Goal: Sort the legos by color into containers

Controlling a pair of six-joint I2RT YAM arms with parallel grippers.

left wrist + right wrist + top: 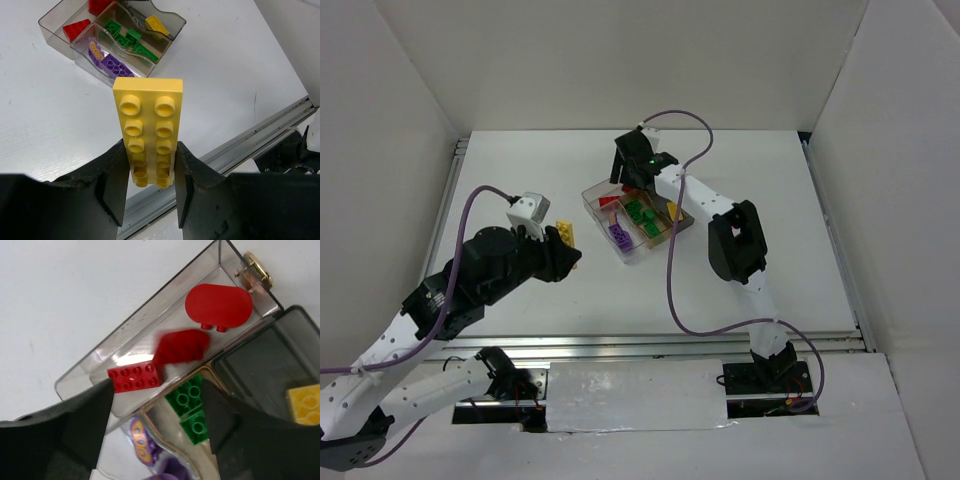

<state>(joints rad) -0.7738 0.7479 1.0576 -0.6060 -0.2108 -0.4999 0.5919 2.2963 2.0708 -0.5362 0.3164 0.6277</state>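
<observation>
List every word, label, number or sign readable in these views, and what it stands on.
None readable in any view.
The only print is a yellow looped marking on a purple lego in the containers; it does not read as letters.
The yellow lego in the left end effector is plain.
</observation>
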